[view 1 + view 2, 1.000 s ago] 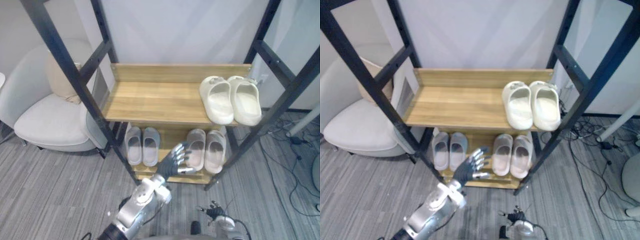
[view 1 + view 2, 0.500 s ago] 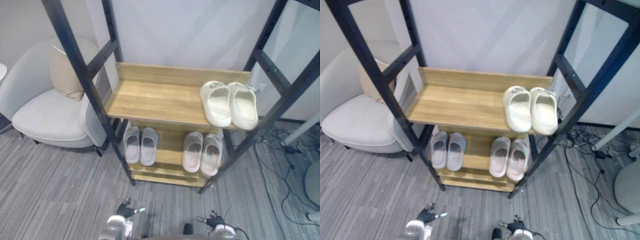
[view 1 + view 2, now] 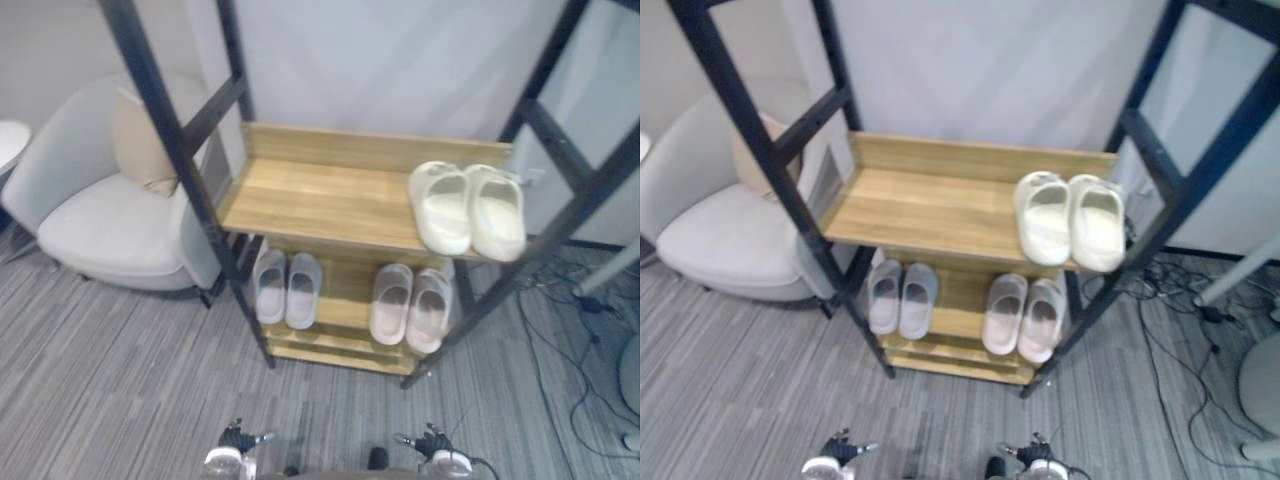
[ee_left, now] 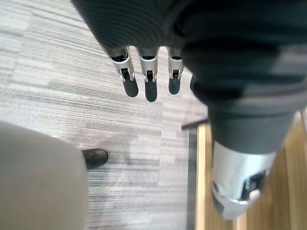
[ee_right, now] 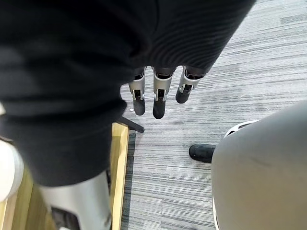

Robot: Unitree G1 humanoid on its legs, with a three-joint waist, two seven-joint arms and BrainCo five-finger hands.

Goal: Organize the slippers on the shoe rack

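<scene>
- A pale grey armchair [image 3: 95, 215] with a beige cushion [image 3: 140, 145] stands at the far left, just beside the shoe rack [image 3: 320, 195].
- The left hand [image 4: 150, 72] hangs low over the grey striped floor [image 3: 120, 370] in front of the rack. Its fingers [image 4: 128, 79] are straight, slightly apart, and hold nothing. In the left wrist view the rack's wooden bottom edge lies near them, not touching.
- The rack has black metal posts and three wooden shelves.
- A grey pair of slippers [image 3: 286, 288] sits side by side at the left of the middle shelf, toes toward the back.
- A pale beige pair of slippers [image 3: 410, 305] sits at the right of the same shelf, near the grey pair but apart from it.
- A cream pair of slippers [image 3: 468, 208] sits at the right end of the upper shelf, the two touching; the shelf's left part is bare wood.
- The right hand [image 5: 159, 96] also hangs low before the rack, its fingers [image 5: 139, 98] straight, spread a little, gripping nothing.
- All three pairs lie well apart from both hands, on the shelves above and beyond the fingertips.
</scene>
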